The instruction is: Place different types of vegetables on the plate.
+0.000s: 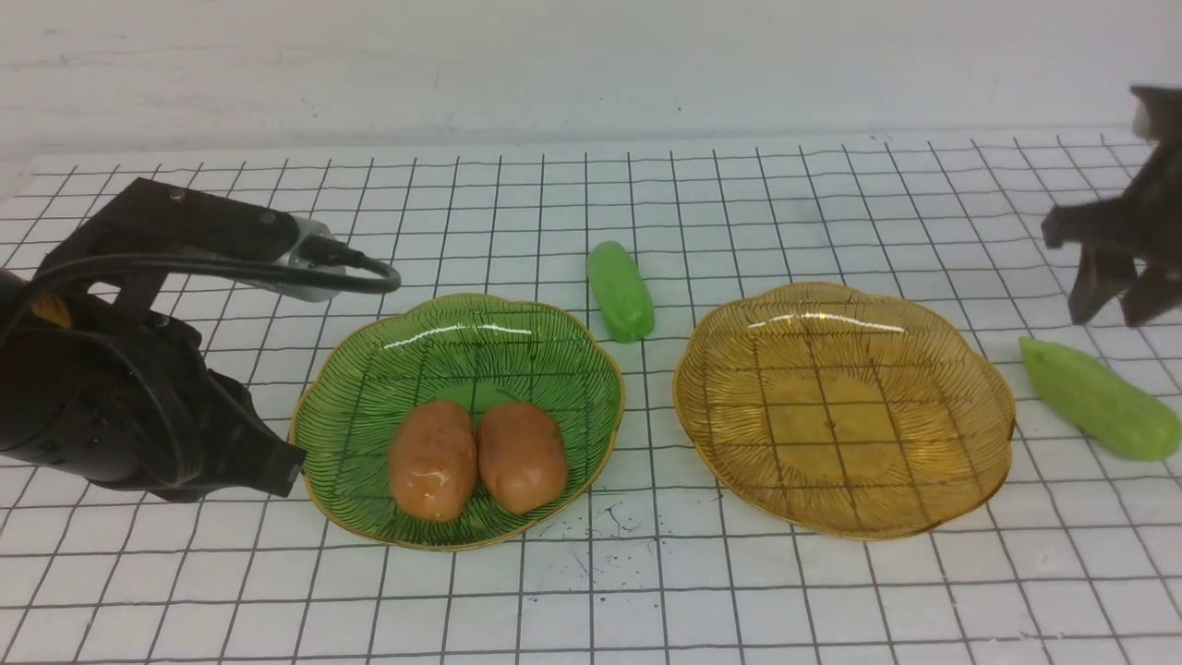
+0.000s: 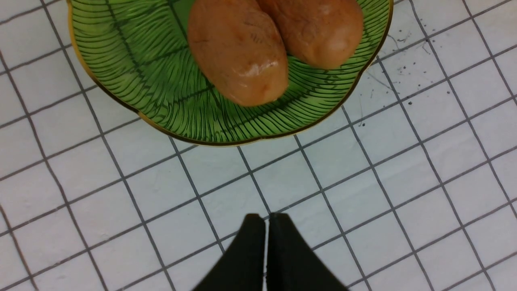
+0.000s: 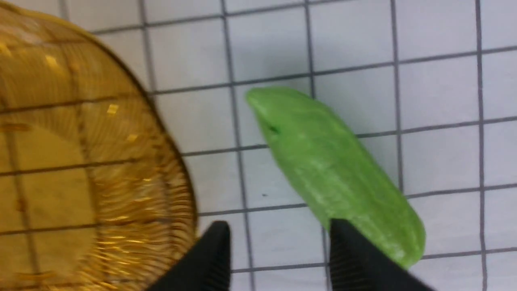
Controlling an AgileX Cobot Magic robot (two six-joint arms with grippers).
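Note:
Two orange-brown potatoes (image 1: 432, 459) (image 1: 522, 455) lie side by side on the green plate (image 1: 462, 346). The amber plate (image 1: 845, 406) to its right holds nothing. One green cucumber (image 1: 621, 291) lies on the table between the plates, towards the back. Another cucumber (image 1: 1099, 397) lies to the right of the amber plate. My right gripper (image 1: 1113, 314) hangs just above it, open; in the right wrist view the cucumber (image 3: 335, 178) runs beside one finger, with nothing between the fingertips (image 3: 278, 226). My left gripper (image 2: 266, 226) is shut and empty, well above the table near the green plate's (image 2: 121, 60) left edge.
The table is a white surface with a black grid (image 1: 646, 573). A pale wall (image 1: 591, 65) stands behind it. The left arm's cable (image 1: 277, 268) loops above the table left of the green plate.

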